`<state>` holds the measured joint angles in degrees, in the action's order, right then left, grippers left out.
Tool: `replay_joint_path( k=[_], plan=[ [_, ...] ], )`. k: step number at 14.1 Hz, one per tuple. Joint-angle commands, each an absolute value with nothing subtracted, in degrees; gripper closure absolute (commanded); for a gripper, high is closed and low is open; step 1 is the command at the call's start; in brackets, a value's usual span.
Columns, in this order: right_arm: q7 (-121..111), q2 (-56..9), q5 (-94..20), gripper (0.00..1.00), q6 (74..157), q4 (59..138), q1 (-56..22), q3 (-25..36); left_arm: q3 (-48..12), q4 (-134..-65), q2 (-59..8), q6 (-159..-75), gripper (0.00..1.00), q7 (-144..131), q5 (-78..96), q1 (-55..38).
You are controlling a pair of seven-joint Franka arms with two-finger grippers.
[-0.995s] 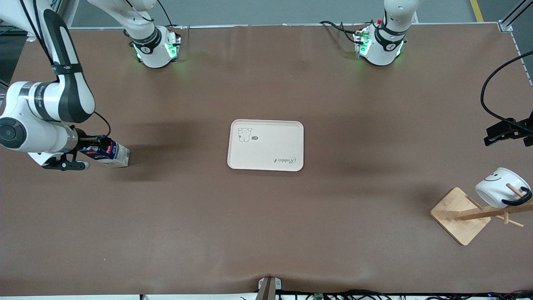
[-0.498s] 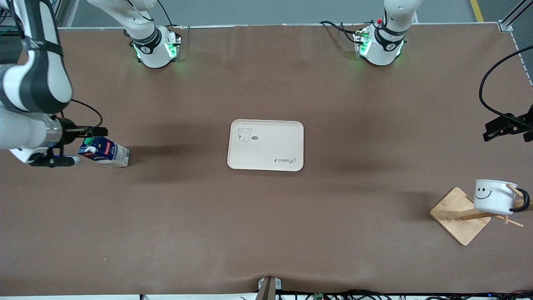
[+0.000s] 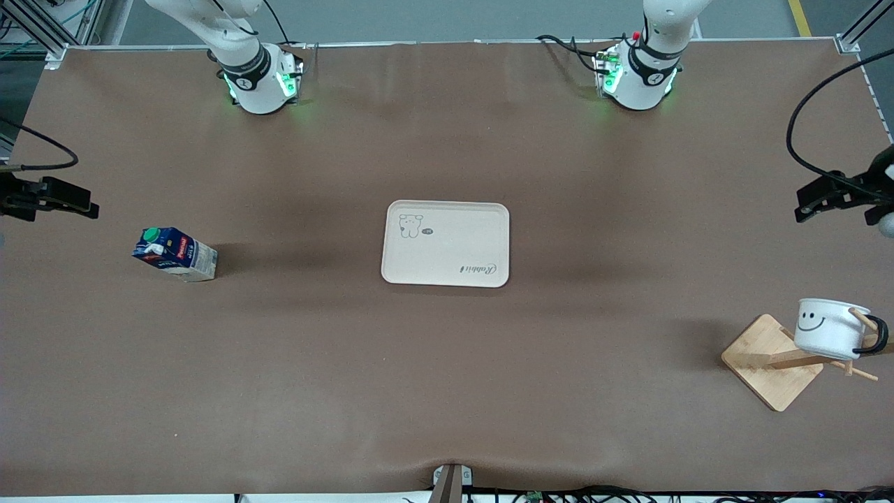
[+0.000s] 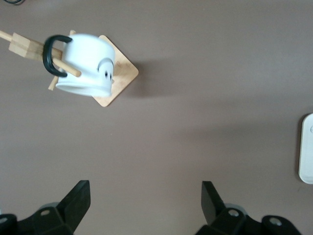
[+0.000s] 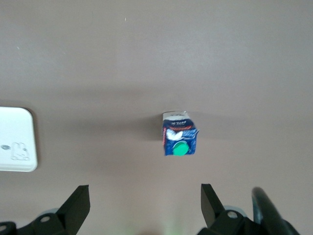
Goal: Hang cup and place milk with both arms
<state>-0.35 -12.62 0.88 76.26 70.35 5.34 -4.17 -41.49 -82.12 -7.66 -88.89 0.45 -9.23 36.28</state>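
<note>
The milk (image 3: pixel 174 253) stands on the bare table toward the right arm's end, apart from the tray; it also shows in the right wrist view (image 5: pixel 179 138), green cap up. The cup (image 3: pixel 827 328) hangs by its black handle on a peg of the wooden rack (image 3: pixel 768 363) toward the left arm's end; it also shows in the left wrist view (image 4: pixel 87 66). My right gripper (image 3: pixel 49 199) is open and empty, high over the table's edge at its end (image 5: pixel 145 192). My left gripper (image 3: pixel 831 195) is open and empty, high over the table by the rack (image 4: pixel 145 188).
A cream tray (image 3: pixel 445 243) with a bear drawing lies at the table's middle, with nothing on it. Its edge shows in both wrist views (image 4: pixel 307 152) (image 5: pixel 17 139). The arm bases (image 3: pixel 258 80) (image 3: pixel 639 77) stand along the table's back edge.
The right gripper has let go of the milk and pulled away toward the table's end. The cup swung on its peg and now hangs still. The left gripper drew away a little.
</note>
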Motion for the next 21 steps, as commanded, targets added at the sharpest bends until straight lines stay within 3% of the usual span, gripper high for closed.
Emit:
replay_joint_path(
  k=[1,3,6,7,11,21],
  plan=[
    [4.57,-6.71,0.09,0.0,74.18,74.85,4.22,-4.13,-32.47,-82.88,-4.05,-86.67,0.0,-2.19,-6.69,27.72],
    [4.4,-1.43,0.09,0.0,74.97,82.4,4.48,-4.04,-26.14,-83.84,-2.38,-85.96,0.0,-2.29,-6.42,21.48],
    [4.48,7.79,0.09,0.0,84.17,97.07,4.31,-3.96,-14.36,-85.34,-0.09,-85.78,0.0,-2.29,-5.1,10.58],
    [4.66,8.61,0.09,0.0,84.55,98.25,4.13,-4.13,-11.28,-85.78,0.26,-85.78,0.0,-2.29,-4.92,7.68],
    [4.31,7.3,0.17,0.0,84.02,93.62,3.52,-4.13,-5.72,-88.41,1.93,-86.22,0.0,-2.2,-4.92,2.64],
    [5.1,3.96,0.53,0.0,79.28,85.51,0.35,-4.04,-6.06,-87.89,1.41,-86.66,0.0,-2.11,-2.37,2.55]
  ],
)
